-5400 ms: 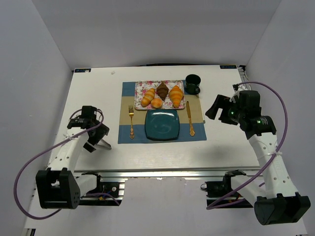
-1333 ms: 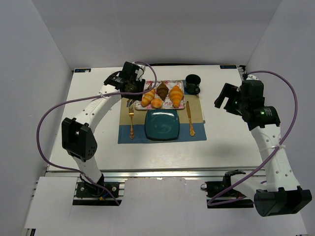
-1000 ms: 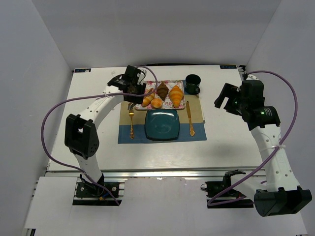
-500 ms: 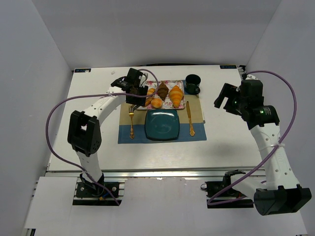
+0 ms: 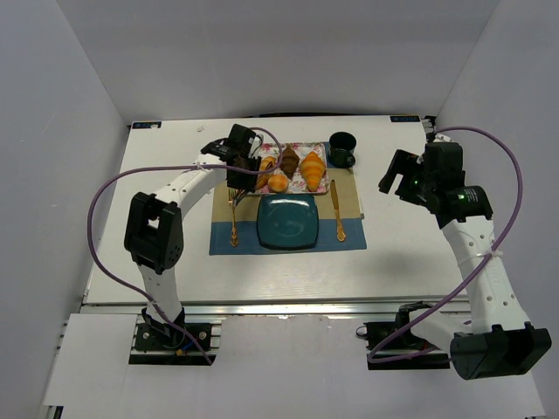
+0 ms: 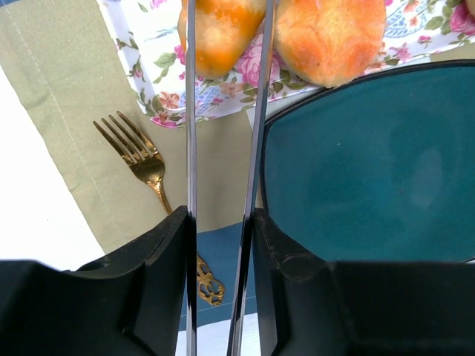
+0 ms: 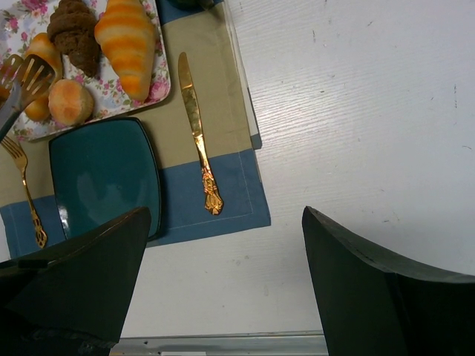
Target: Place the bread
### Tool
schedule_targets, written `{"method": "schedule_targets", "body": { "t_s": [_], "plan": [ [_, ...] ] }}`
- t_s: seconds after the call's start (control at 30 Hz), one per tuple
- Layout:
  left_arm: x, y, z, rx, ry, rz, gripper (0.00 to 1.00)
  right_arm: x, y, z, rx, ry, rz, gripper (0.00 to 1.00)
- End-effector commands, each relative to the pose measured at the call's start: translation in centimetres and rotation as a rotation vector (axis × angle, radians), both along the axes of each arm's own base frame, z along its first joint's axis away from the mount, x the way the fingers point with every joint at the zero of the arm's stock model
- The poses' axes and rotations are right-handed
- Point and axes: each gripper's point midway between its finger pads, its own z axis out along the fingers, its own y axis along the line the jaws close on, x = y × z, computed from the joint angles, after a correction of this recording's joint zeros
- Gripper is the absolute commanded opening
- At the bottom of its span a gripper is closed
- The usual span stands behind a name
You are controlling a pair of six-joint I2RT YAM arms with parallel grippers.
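The bread is an elongated golden roll (image 6: 221, 30) and a round bun (image 6: 330, 37) on the floral tray (image 6: 159, 74). My left gripper (image 6: 220, 222) is shut on a pair of thin metal tongs (image 6: 190, 111), and the two tong blades stand on either side of the roll's near end. From above, the left gripper (image 5: 240, 163) hangs over the tray's left part, partly hiding the roll (image 5: 265, 168); the bun (image 5: 279, 182) lies beside it. The right gripper (image 7: 230, 245) is open and holds nothing, out over the bare table at right (image 5: 397, 179).
A dark chocolate croissant (image 5: 288, 161) and a ridged golden croissant (image 5: 313, 169) share the tray. The teal plate (image 5: 286, 222) sits on the placemat (image 5: 349, 234) just below the tray, with a gold fork (image 5: 233, 218) to its left and a gold knife (image 5: 336, 209) to its right. A dark mug (image 5: 341, 148) stands at the tray's right.
My left arm swung from the table's left side to the tray, and over the last second it edged right onto the roll as the tongs narrowed. The right arm has barely moved.
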Motion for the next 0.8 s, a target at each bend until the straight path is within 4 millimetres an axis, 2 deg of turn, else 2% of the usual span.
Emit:
{"method": "schedule_targets", "body": {
  "t_s": [0.0,0.1,0.13,0.17,0.27,0.33,0.43,0.47,0.5,0.57,0.6,0.67,0.77],
  "plan": [
    [1.1,0.2,2.3,-0.002,-0.059,0.024,0.39,0.3,0.0,0.3,-0.008,-0.016,0.009,0.89],
    [2.3,0.5,5.0,0.003,-0.132,0.057,0.36,0.4,0.1,0.5,-0.006,-0.021,0.011,0.89],
    [2.8,0.6,6.9,-0.004,-0.176,0.073,0.35,0.4,0.2,0.4,-0.003,-0.02,0.015,0.89],
    [3.0,0.8,7.8,-0.006,-0.196,0.084,0.35,0.4,0.2,0.4,-0.003,-0.02,0.013,0.89],
    [3.2,1.2,11.1,-0.018,-0.259,0.107,0.35,0.4,0.4,0.4,0.007,-0.021,0.021,0.89],
    [2.7,1.2,12.1,-0.034,-0.264,0.104,0.35,0.3,0.6,0.4,0.015,-0.021,0.027,0.89],
    [0.0,0.3,12.1,-0.122,-0.21,0.076,0.35,0.1,0.6,0.0,0.019,-0.021,0.028,0.89],
    [-0.8,-0.1,14.0,-0.19,-0.256,0.063,0.35,0.1,0.6,-0.1,0.02,-0.02,0.03,0.89],
    [-2.9,-0.9,11.9,-0.237,-0.186,0.03,0.35,0.0,0.6,-0.1,0.017,-0.019,0.032,0.89],
    [-4.7,-1.9,12.1,-0.317,-0.176,0.022,0.35,0.0,0.6,-0.2,0.016,-0.024,0.033,0.89],
    [-6.7,-2.6,12.1,-0.341,-0.162,-0.008,0.35,-0.1,0.6,-0.3,0.018,-0.022,0.036,0.89],
    [-8.6,-3.2,12.5,-0.354,-0.155,-0.027,0.35,-0.1,0.7,-0.3,0.022,-0.026,0.037,0.89],
    [-11.1,-4.2,11.7,-0.337,-0.121,-0.05,0.35,-0.3,0.8,-0.5,0.03,-0.022,0.04,0.89]
  ]
}}
